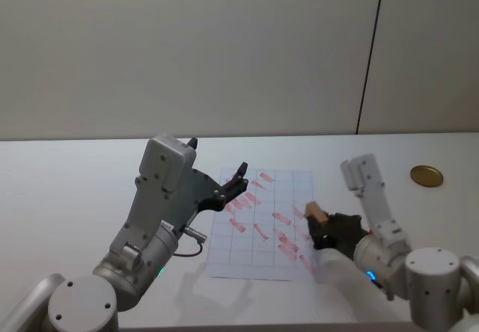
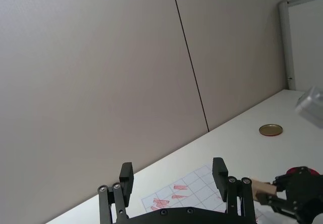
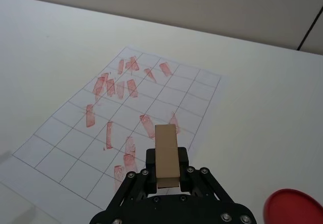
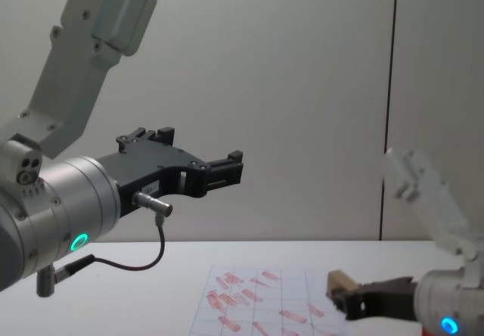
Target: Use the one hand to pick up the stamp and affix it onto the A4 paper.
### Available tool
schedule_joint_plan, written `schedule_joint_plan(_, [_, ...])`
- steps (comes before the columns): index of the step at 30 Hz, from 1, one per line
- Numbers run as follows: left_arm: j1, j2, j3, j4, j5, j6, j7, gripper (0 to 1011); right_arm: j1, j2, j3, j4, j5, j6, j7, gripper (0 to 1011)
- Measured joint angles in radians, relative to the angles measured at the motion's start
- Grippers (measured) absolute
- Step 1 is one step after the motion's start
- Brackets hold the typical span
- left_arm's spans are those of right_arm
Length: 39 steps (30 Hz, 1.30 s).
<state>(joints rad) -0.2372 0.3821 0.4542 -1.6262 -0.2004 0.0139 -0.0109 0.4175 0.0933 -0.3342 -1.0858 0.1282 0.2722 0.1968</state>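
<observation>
On my left, the left gripper [image 1: 236, 181] hangs raised above the table [image 1: 75, 197], out over the left edge of the sheet. It is matt black metal on a smooth silver-grey cylindrical wrist with a green ring light. In its own wrist view its two flat, blocky fingers [image 2: 126, 176] stand well apart with nothing between them.

Below it lies the A4 paper [image 1: 258, 253], a thin white sheet flat on the plain white tabletop. It is ruled with a faint grey grid and covered in smudgy red rectangular stamp marks, thickest toward its left side and down its right.

Over the sheet's right part I see the right gripper [image 1: 318, 227], black and fingered on a silver-grey wrist, clamped on the stamp [image 1: 314, 212]. The stamp is a small tan wooden block, rectangular and smooth-faced, and it sticks out forward past the fingertips. I cannot tell whether it touches the paper.

Just right of that gripper, in its wrist view, a round red pad [image 3: 295, 211] sits on the table off the sheet. Far right, well apart from everything, lies a flat, round gold disc [image 1: 426, 176].
</observation>
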Motion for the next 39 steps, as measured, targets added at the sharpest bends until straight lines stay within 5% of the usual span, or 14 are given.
schedule_joint_plan(18, [0.000,0.000,0.000,0.000,0.000,0.000,0.000,993,0.094,-0.070,-0.040,0.224,-0.034,-0.042,0.000,222])
schedule_joint_plan(39, [0.000,0.000,0.000,0.000,0.000,0.000,0.000,993,0.151,-0.105,-0.048,0.351,-0.038,-0.066,0.002,221])
